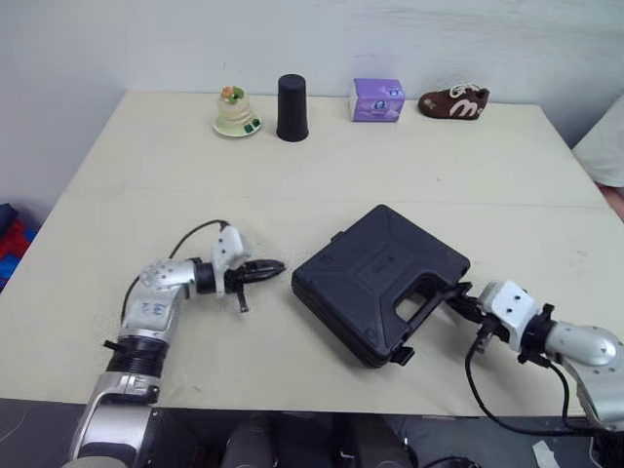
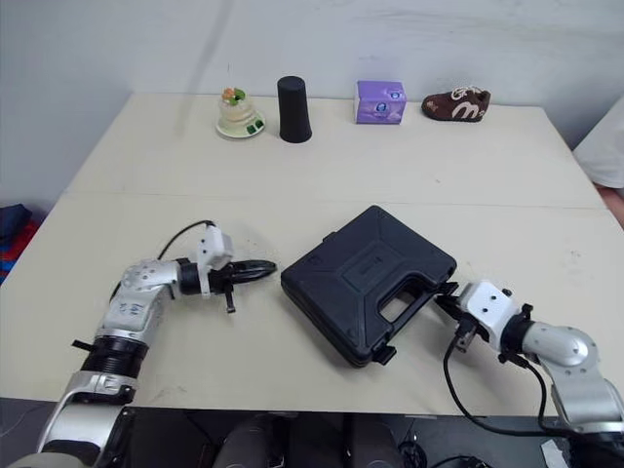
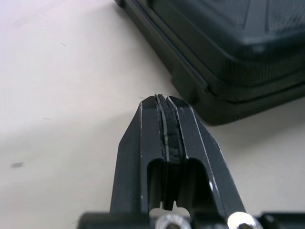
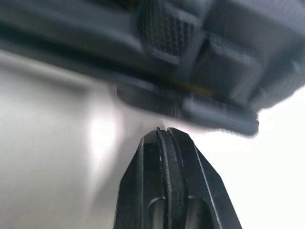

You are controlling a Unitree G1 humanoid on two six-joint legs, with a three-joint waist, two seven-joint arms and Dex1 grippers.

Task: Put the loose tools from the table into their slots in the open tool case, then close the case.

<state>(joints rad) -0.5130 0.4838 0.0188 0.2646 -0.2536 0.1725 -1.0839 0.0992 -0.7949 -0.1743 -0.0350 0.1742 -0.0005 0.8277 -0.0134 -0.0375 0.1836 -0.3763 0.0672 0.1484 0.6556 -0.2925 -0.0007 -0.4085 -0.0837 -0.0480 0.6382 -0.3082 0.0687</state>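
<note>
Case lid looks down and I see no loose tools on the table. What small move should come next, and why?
Probably the right gripper, shut and nearest, should slide along the case's near edge and press in the latch tab that sticks out from the tool case. The lid is down, but that tab looks unfastened, so closing seems unfinished.

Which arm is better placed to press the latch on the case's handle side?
Right, probably. The right gripper sits at the handle edge of the closed tool case, near the protruding latch. The left gripper points at the opposite corner.
</note>
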